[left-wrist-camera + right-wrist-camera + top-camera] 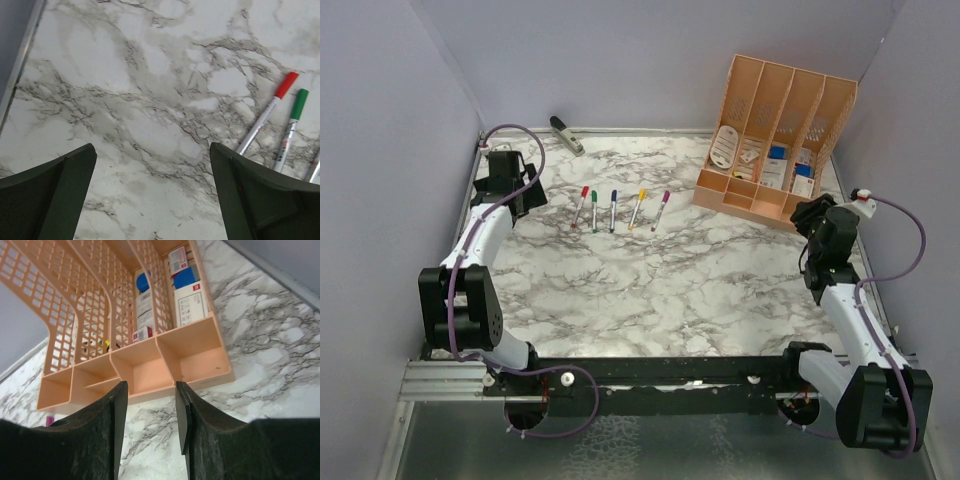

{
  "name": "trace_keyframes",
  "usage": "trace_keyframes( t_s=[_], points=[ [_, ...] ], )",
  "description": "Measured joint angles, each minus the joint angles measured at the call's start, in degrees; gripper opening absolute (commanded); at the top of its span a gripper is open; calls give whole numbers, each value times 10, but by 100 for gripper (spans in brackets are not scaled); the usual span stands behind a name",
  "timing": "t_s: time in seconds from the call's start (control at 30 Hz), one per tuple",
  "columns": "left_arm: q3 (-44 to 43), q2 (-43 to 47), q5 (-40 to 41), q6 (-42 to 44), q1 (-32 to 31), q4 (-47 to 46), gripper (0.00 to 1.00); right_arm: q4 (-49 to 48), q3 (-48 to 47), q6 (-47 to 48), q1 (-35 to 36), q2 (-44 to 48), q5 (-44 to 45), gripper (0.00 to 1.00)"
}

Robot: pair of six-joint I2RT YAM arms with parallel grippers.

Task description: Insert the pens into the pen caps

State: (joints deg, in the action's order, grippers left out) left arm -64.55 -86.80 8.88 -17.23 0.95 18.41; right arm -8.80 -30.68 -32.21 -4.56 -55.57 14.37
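Pens (613,210): five, lay in a row on the marble table (670,280), mid-rear. The red cap (286,85) and green cap (300,103) sat on their pens. Left gripper (152,150): fingers spread wide, empty, left of the row. Right gripper (150,387): narrowly parted, empty, facing the peach organiser (165,360).

White arms (485,225) with black joints and purple cables (923,238).

Bright, even diffuse light, soft faint shadows; top cam sharp, wrist-cam fgnd dark & soft.
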Motion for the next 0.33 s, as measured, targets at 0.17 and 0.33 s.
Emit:
trace_keyframes(
  t_s=[0.17, 0.33],
  points=[
    [-3, -2, 69, -15, 12, 23, 99, 3, 1, -10, 0, 0, -21, 43],
    [-3, -3, 78, -18, 12, 28, 99, 2, 3, -13, 0, 0, -30, 43]
  ],
)
